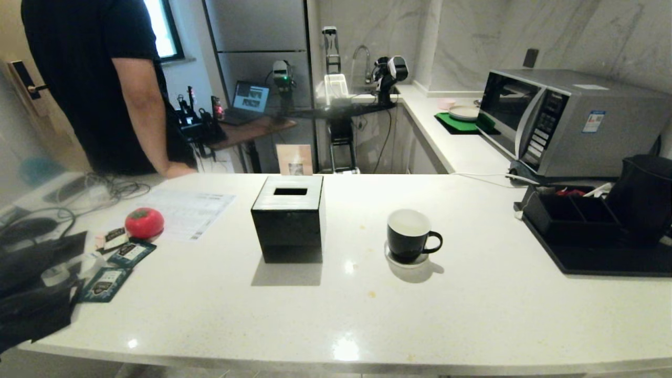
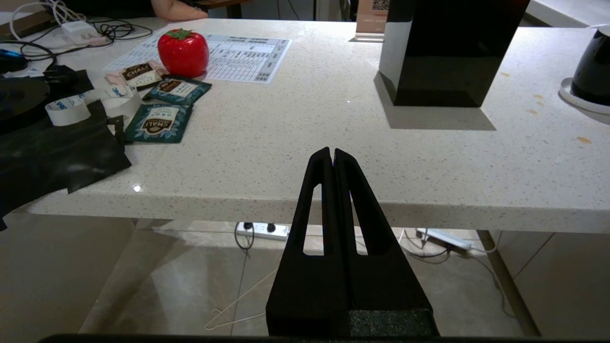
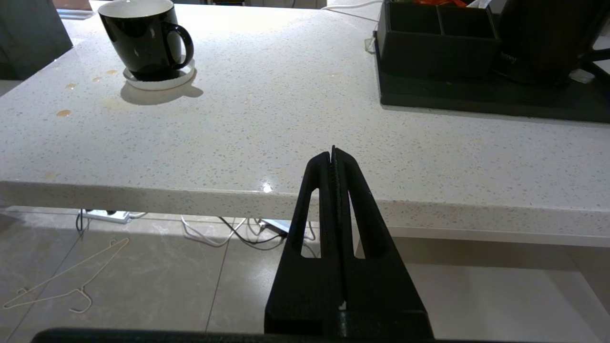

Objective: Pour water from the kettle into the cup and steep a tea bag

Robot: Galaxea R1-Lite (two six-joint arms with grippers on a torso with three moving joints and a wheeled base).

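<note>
The cup point(image 1: 409, 233), a glossy black mug with a white inside, stands on a white coaster mid-counter, handle to the right; it also shows in the right wrist view point(image 3: 143, 38). The matte black kettle point(image 1: 643, 197) sits on a black tray point(image 1: 604, 260) at the far right. I see tea bag sachets at the counter's left end. Neither arm shows in the head view. My left gripper point(image 2: 332, 151) and right gripper point(image 3: 332, 152) are both shut and empty. Each hangs in front of the counter's near edge.
A black square box point(image 1: 289, 220) with a slotted top stands left of the cup. Teal sachets point(image 1: 128, 253), a red tomato-shaped thing point(image 1: 144, 223), a printed sheet point(image 1: 189, 210), dark fabric and cables crowd the left end. A person point(image 1: 105, 79) stands behind. A microwave point(image 1: 567, 123) is back right.
</note>
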